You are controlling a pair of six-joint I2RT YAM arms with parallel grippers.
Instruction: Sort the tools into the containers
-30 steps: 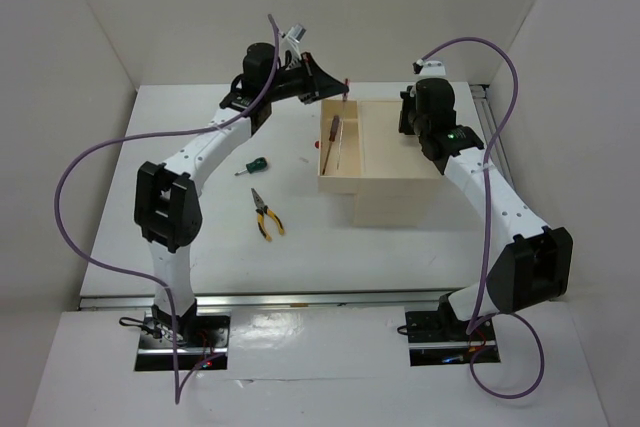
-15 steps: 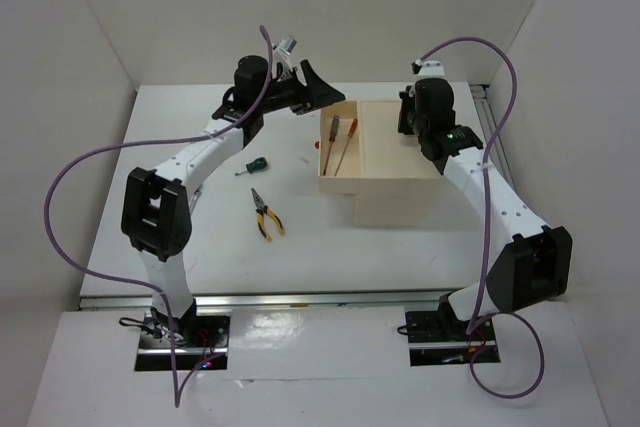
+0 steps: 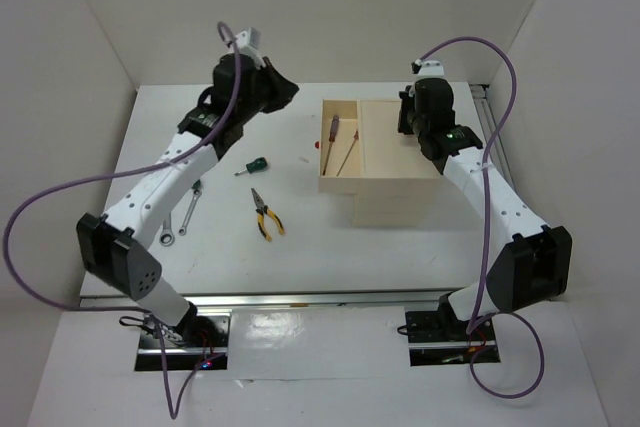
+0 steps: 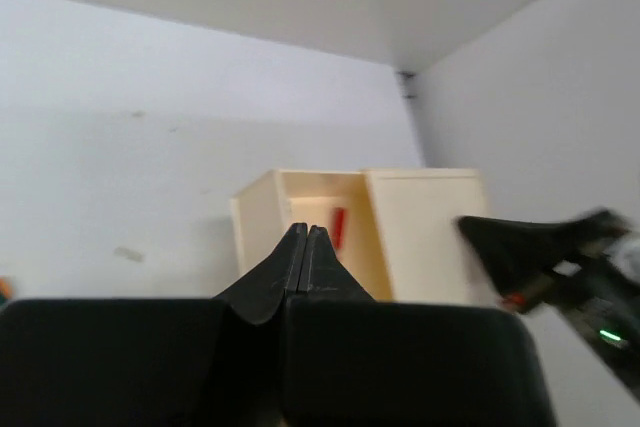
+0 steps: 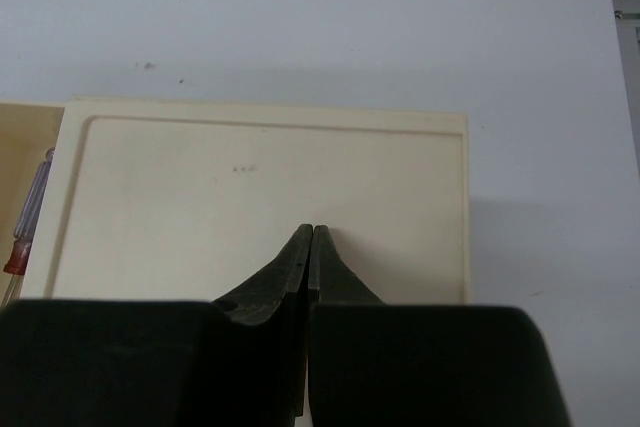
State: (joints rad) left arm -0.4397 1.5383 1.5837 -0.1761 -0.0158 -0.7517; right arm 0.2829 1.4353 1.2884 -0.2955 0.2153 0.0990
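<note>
The beige box's open top drawer [image 3: 325, 175] holds a purple-handled screwdriver [image 3: 333, 130] and a red-handled screwdriver [image 3: 349, 154]. My left gripper [image 3: 292, 90] is shut and empty, raised to the left of the drawer; the left wrist view shows its tips [image 4: 305, 231] in front of the drawer and a red handle [image 4: 339, 226]. Over the box lid [image 5: 260, 187] hovers my right gripper [image 5: 308, 231], shut on nothing. A green-handled screwdriver [image 3: 257, 165], yellow-black pliers [image 3: 265, 215] and silver wrenches [image 3: 187, 209] lie on the table.
The box [image 3: 395, 192] stands right of centre, with a small red knob [image 3: 318, 145] on the open drawer's front. A tiny white scrap [image 3: 303, 157] lies beside it. White walls enclose the table on three sides. My right arm [image 4: 545, 247] shows in the left wrist view.
The red-handled screwdriver left my left gripper and now lies in the drawer beside the purple one. The left gripper shut again and swung up and left, uncovering the wrenches. The right arm stayed still.
</note>
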